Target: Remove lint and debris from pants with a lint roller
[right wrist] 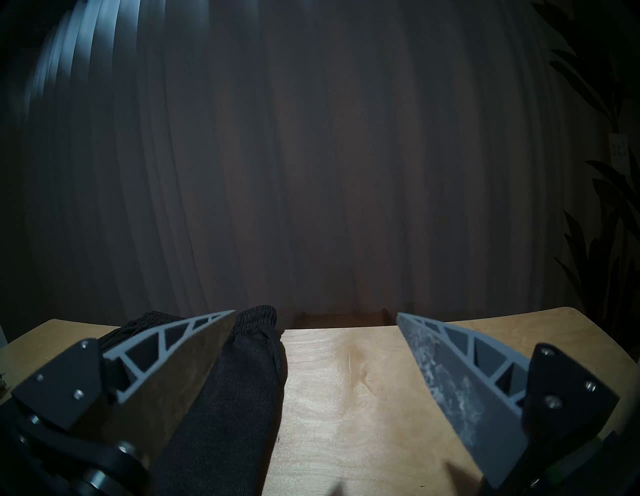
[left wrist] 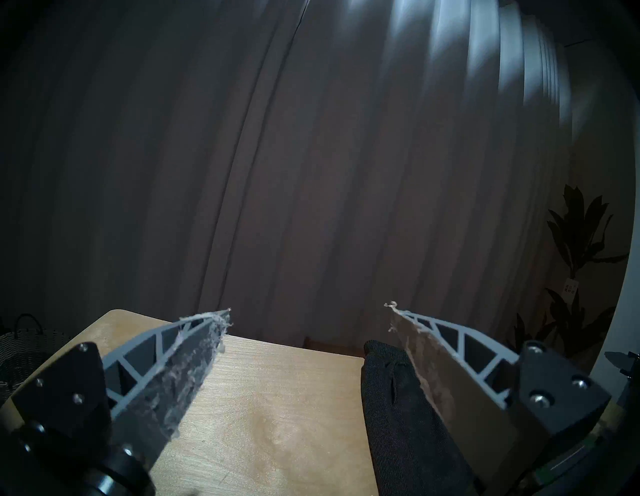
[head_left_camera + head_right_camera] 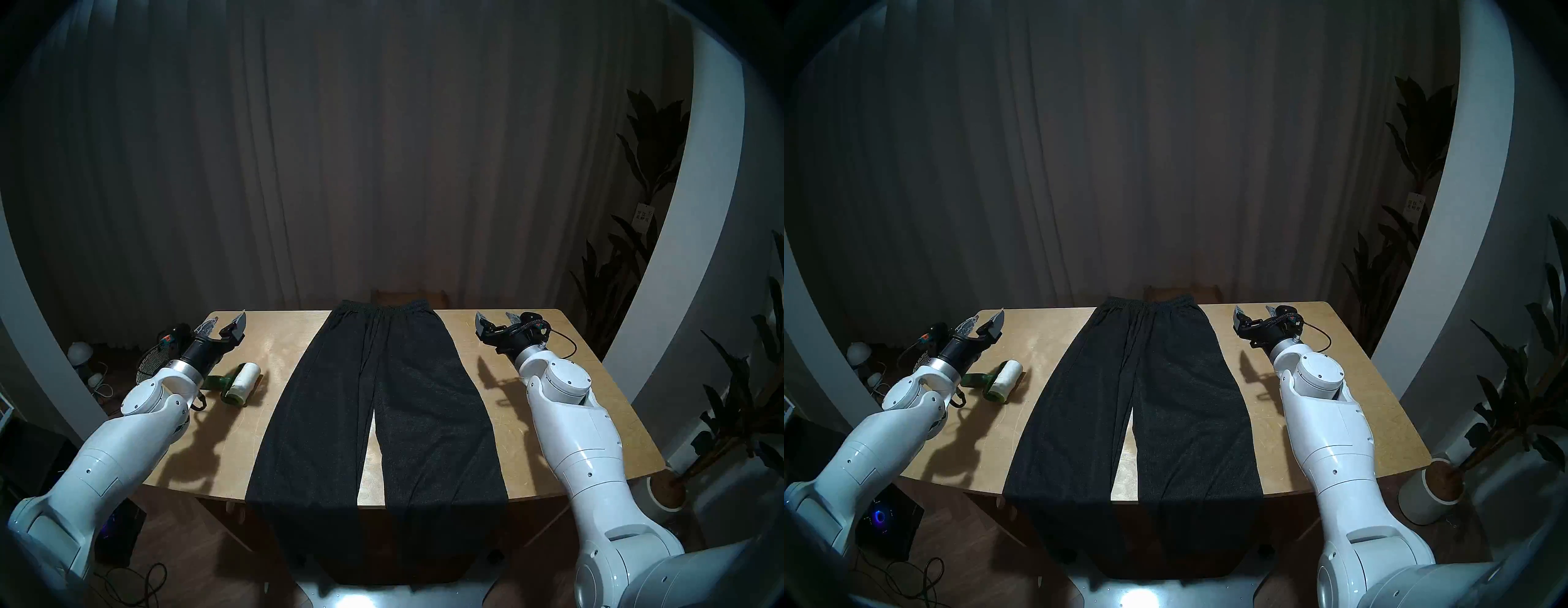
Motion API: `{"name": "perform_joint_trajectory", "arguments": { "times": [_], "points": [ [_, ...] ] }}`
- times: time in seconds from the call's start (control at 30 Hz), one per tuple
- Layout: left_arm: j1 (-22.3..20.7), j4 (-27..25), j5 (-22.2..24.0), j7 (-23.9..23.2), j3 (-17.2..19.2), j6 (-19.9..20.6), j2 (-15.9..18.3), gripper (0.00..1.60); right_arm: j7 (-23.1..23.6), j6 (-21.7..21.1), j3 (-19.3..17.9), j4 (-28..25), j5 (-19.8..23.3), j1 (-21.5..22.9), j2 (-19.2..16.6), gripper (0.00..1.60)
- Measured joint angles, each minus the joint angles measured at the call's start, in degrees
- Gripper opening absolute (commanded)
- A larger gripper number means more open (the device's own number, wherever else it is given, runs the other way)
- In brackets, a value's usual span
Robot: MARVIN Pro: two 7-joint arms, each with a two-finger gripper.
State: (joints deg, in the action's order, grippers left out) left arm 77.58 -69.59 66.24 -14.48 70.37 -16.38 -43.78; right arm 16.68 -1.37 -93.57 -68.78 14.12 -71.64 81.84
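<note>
The pants [image 3: 377, 407] are laid flat down the middle of the wooden table [image 3: 551, 446], waistband at the far edge, both legs hanging over the near edge. They are taken as the landmark here. No white flecks can be made out on the dark fabric; it is too dim and too grainy to tell.

To the left of the pants, the lint roller [image 3: 237, 384] is seen lying on its side on the bare wood, white roll nearer the trousers, dark green handle pointing away towards the left arm. It is clear of the fabric and gripped by nothing.

The left gripper [image 3: 227, 325] is held level above the table, beyond the roller and well left of the pants, its two fingers [image 2: 173, 374] spread wide with only wood, curtain and the edge of the pants seen between them in the left wrist view. Shreds of pale fluff are stuck along both pads.

On the far side of the pants, the right gripper [image 3: 496, 320] is held level too, fingers [image 1: 446, 384] parted, nothing clamped; the waistband edge is seen just inside the left finger in the right wrist view.

A woven basket [image 2: 31, 350] is glimpsed off the table's left edge; its contents cannot be told.
</note>
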Motion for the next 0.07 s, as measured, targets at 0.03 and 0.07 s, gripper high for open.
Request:
{"name": "perform_joint_trajectory", "arguments": {
  "times": [0.03, 0.07],
  "points": [
    [0.00, -0.09, -0.13, 0.22, 0.00, 0.00, 0.00, 1.60, -0.08, 0.20, 0.00, 0.09, 0.03, 0.05, 0.05, 1.60],
    [-0.01, -0.16, -0.23, 0.38, 0.01, -0.01, 0.00, 1.60, -0.13, 0.35, 0.00, 0.15, 0.05, 0.08, 0.09, 1.60]
  ]
}}
